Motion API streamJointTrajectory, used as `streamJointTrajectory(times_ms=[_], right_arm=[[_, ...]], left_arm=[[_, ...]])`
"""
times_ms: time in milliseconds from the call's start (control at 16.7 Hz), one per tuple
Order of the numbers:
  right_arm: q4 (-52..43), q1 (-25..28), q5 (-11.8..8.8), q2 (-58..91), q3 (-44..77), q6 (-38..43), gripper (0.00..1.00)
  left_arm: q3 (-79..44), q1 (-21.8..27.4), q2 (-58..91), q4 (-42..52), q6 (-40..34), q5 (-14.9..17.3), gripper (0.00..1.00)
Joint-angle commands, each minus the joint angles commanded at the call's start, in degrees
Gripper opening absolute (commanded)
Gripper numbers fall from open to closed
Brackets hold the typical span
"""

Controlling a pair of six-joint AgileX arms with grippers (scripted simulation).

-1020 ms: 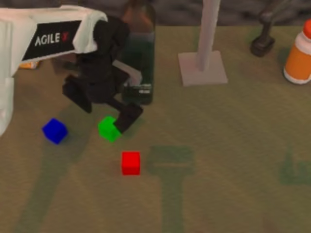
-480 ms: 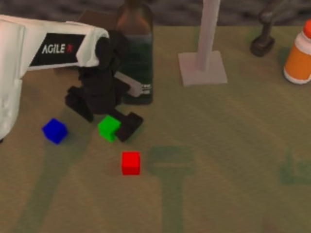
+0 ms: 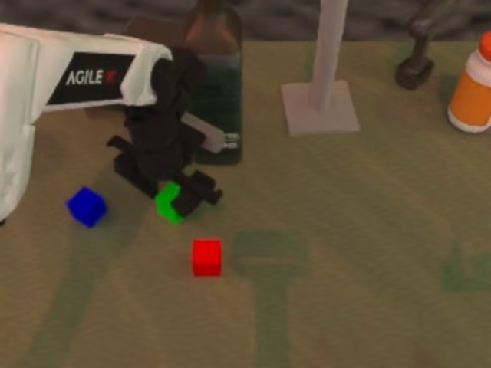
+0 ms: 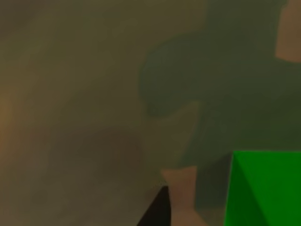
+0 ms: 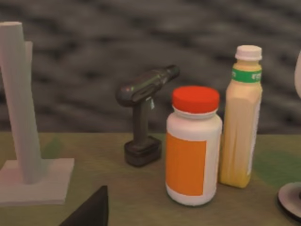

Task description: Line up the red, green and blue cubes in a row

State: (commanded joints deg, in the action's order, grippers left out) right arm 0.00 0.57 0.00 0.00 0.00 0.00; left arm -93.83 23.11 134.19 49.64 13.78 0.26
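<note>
On the counter (image 3: 368,230), seen from above and reading from the left, the blue cube (image 3: 86,206) lies alone near the left edge, clear of everything else. Just to its right, my left gripper (image 3: 170,193) is down at the counter with its jaws pinching the green cube (image 3: 168,202): one dark finger sits against the cube's left side and the other against its right, so that only the cube's near face and part of its top show between them. The left wrist view shows the same green cube filling its lower corner, with a dark fingertip (image 4: 157,212) beside it over the olive surface. The red cube (image 3: 206,257) rests a little to the right of the green one and nearer the front edge, apart from the jaws and untouched.

Behind the left gripper stands a tall dark bottle (image 3: 218,84), upright; what is in it cannot be told. To its right is a pale upright post on a flat square base (image 3: 320,107). Farther right, at the back, a dark power drill (image 3: 418,54) stands upright. At the far right edge is a white jar (image 3: 474,84) with an orange label and a red cap, closed, and the right wrist view shows a yellowish bottle (image 5: 241,117) with a white cap just beside it, also closed. My right gripper is out of the top view; only a dark tip shows in its own wrist view, and I cannot tell how its jaws stand.
</note>
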Motion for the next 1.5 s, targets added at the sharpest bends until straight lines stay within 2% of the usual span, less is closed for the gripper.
streamJointTrajectory(times_ms=[240, 300, 840, 1260, 1500], right_arm=[[0.0, 0.0, 0.0, 0.0, 0.0, 0.0, 1.00], [0.0, 0.0, 0.0, 0.0, 0.0, 0.0, 1.00], [0.0, 0.0, 0.0, 0.0, 0.0, 0.0, 1.00], [0.0, 0.0, 0.0, 0.0, 0.0, 0.0, 1.00], [0.0, 0.0, 0.0, 0.0, 0.0, 0.0, 1.00]], left_arm=[[0.0, 0.0, 0.0, 0.0, 0.0, 0.0, 0.02], [0.0, 0.0, 0.0, 0.0, 0.0, 0.0, 0.00], [-0.4, 0.0, -1.1, 0.6, -0.1, 0.2, 0.00], [-7.3, -1.0, -5.7, 12.4, -0.2, 0.2, 0.00], [-7.9, -1.1, -6.3, 13.3, -0.2, 0.2, 0.00]])
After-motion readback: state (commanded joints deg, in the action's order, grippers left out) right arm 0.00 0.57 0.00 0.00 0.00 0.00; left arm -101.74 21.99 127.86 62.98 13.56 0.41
